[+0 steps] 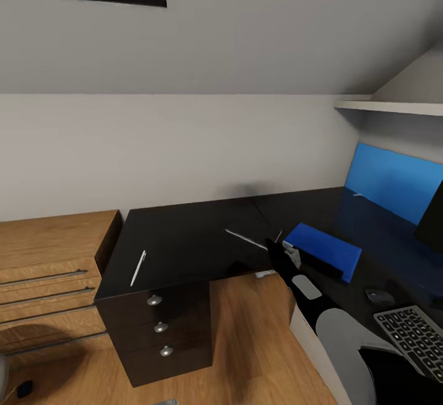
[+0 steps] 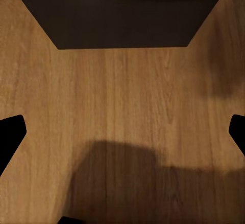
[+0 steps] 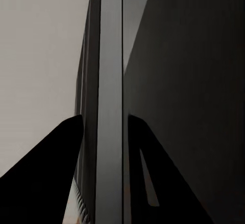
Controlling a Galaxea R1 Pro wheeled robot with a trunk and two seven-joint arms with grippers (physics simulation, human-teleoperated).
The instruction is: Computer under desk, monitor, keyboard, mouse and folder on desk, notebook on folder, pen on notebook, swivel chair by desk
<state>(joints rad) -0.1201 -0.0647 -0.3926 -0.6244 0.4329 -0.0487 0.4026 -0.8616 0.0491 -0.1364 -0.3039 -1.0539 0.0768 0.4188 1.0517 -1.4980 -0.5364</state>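
The black desk (image 1: 184, 232) runs along the wall and turns toward me on the right. My right gripper (image 1: 278, 248) hangs over its inner corner, shut on the thin dark notebook (image 3: 109, 81), whose pale edge (image 1: 246, 239) shows as a slim line. Just to the right, the blue folder (image 1: 323, 247) lies on the desk. The mouse (image 1: 379, 296) and keyboard (image 1: 418, 336) sit nearer me, and the monitor (image 1: 432, 215) is cut off by the right border. At the desk's left end lies the white pen (image 1: 138, 268). My left gripper (image 2: 122, 137) is open above the wood floor.
Black drawers with silver knobs (image 1: 160, 327) stand under the desk's left end, with a wooden chest (image 1: 49, 269) beside them. A white shelf (image 1: 394, 108) juts out over a blue panel (image 1: 394, 191) at the back right. A black castor (image 1: 24, 388) shows at the lower left.
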